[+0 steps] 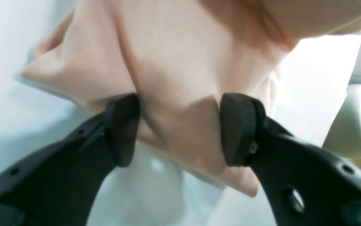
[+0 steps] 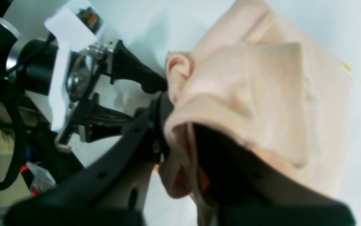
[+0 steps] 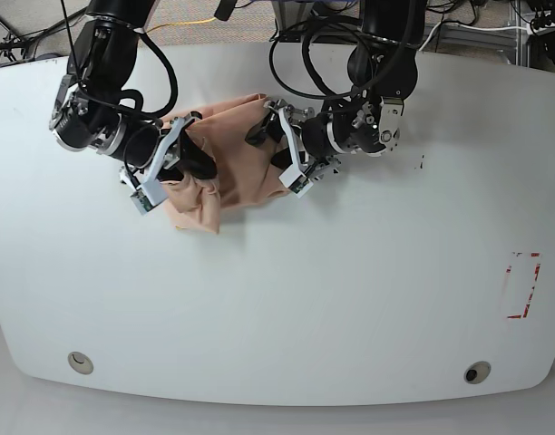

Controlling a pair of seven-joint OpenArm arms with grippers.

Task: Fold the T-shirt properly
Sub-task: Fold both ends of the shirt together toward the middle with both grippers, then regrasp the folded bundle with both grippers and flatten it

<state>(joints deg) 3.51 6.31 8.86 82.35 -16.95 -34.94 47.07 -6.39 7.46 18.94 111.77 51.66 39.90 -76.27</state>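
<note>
The peach T-shirt (image 3: 230, 149) lies bunched on the white table between my two arms. In the left wrist view its fabric (image 1: 174, 62) bulges between the pads of my left gripper (image 1: 178, 128), whose jaws stand part open, each pad touching the cloth. That gripper (image 3: 276, 154) straddles the shirt's right edge in the base view. My right gripper (image 2: 177, 135) is shut on a hem of the T-shirt (image 2: 262, 94), which drapes over its fingers. It holds the shirt's left side (image 3: 182, 163). A speck of yellow print (image 2: 345, 66) shows at the far edge.
The white table (image 3: 305, 299) stretches wide in front of the shirt. A red marking (image 3: 522, 285) sits near its right edge, and two round fittings (image 3: 78, 362) (image 3: 477, 372) near the front. Cables lie behind the arms at the back.
</note>
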